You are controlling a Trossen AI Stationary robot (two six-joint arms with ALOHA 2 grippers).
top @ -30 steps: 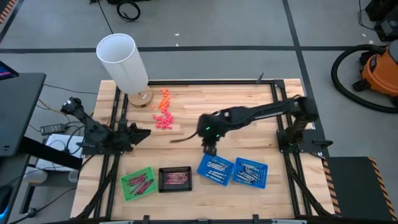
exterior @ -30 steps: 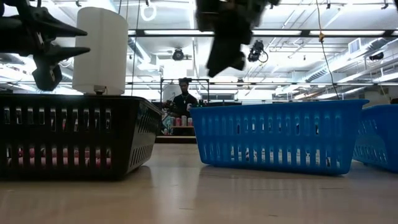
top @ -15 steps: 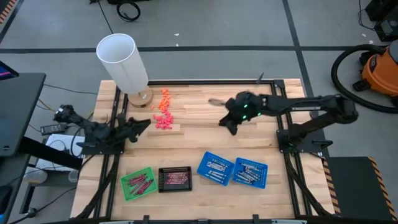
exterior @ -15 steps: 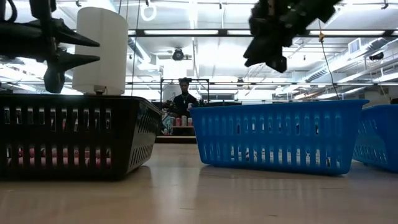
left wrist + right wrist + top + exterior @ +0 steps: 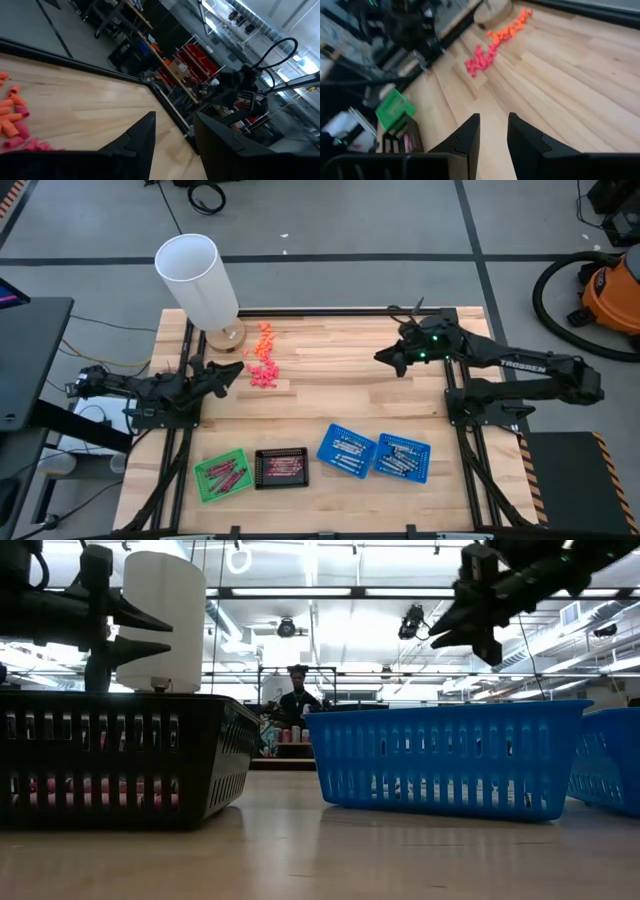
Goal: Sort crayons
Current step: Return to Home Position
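Note:
The crayons lie sorted in four small baskets near the table's front edge. Magenta-red crayons fill the green basket (image 5: 221, 474) and the black basket (image 5: 281, 467). Silver-grey crayons (image 5: 346, 448) fill the two blue baskets (image 5: 402, 457). My left gripper (image 5: 238, 368) hovers open and level at the table's left side, pointing right, close to the orange-pink heap (image 5: 263, 362), with nothing between its fingers (image 5: 142, 132). At the far right, my right gripper (image 5: 381, 358) hangs open above the table, tipped slightly down and pointing left, also holding nothing.
A tall white cylinder (image 5: 198, 278) on a round wooden foot stands at the far left corner, just behind the heap of stubby orange-pink pieces. Bare wood lies between the heap and the baskets. A person (image 5: 296, 700) is in the room beyond the table.
My right gripper has drawn back from above the left blue basket toward the table's far right, staying high and turning to point left. My left gripper has swung a little toward the far edge, nearer the orange-pink heap. The baskets have stayed put.

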